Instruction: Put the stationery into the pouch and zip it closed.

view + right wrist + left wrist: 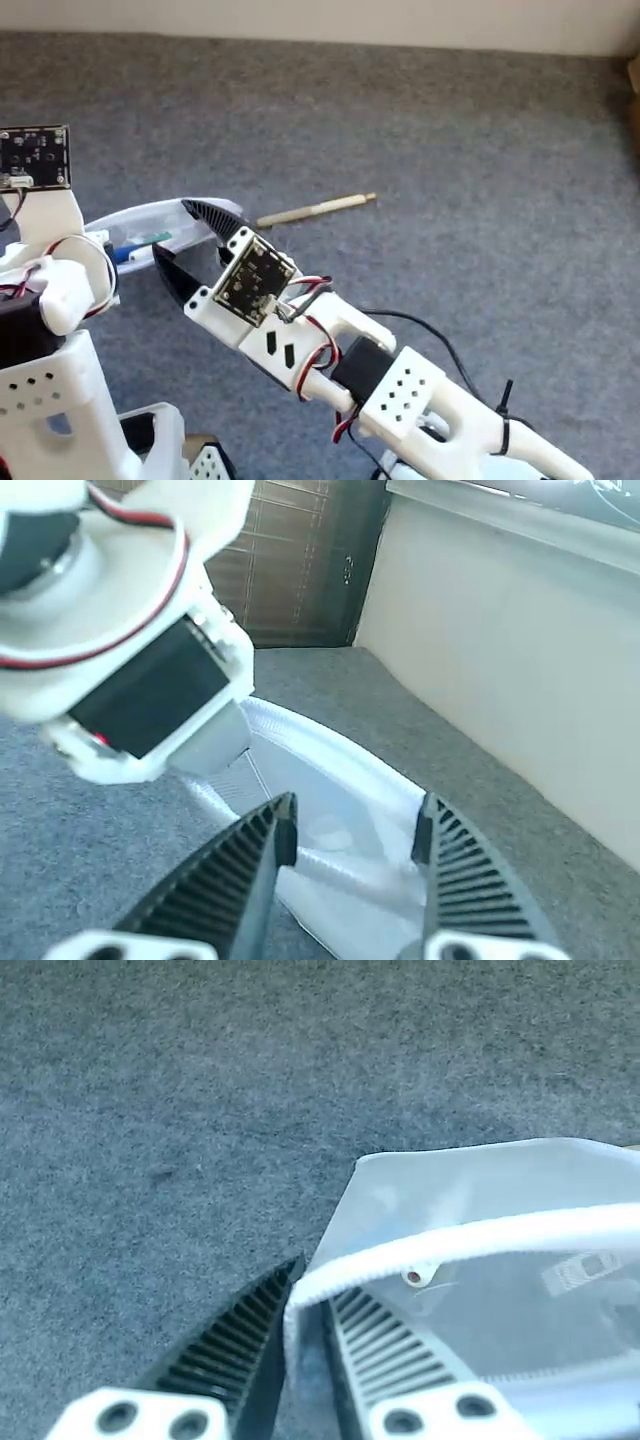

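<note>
With my left gripper pinched on the rim of the translucent white zip pouch on the grey felt tabletop, I'd hold that rim steady and send the part-open right gripper for the tan pencil lying just beside the pouch.

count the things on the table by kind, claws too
pouch: 1
tan pencil outside it: 1
claws: 2, left claw and right claw
total: 4, contents of the pouch too unclear to count
</note>
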`<action>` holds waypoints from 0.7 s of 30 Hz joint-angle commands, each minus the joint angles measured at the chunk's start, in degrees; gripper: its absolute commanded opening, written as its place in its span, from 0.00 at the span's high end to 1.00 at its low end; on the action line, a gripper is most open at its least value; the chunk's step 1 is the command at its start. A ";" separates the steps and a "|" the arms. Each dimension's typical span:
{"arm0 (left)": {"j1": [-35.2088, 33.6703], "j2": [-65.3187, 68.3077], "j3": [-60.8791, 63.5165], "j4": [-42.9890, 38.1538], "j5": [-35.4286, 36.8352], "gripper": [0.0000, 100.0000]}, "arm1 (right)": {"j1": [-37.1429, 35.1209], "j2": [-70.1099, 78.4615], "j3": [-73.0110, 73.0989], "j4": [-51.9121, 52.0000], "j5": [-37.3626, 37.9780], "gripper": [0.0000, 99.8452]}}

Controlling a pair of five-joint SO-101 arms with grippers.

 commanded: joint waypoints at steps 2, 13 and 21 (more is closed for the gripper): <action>0.84 1.36 1.19 -0.18 0.62 0.99 | -0.22 -6.46 -1.01 0.31 0.44 0.82; 0.84 1.36 1.19 -0.18 0.62 0.99 | 2.42 -25.27 -1.19 16.04 0.44 0.82; 0.40 1.36 1.10 -0.18 1.58 0.99 | 13.49 -26.68 -1.01 30.02 -10.64 0.82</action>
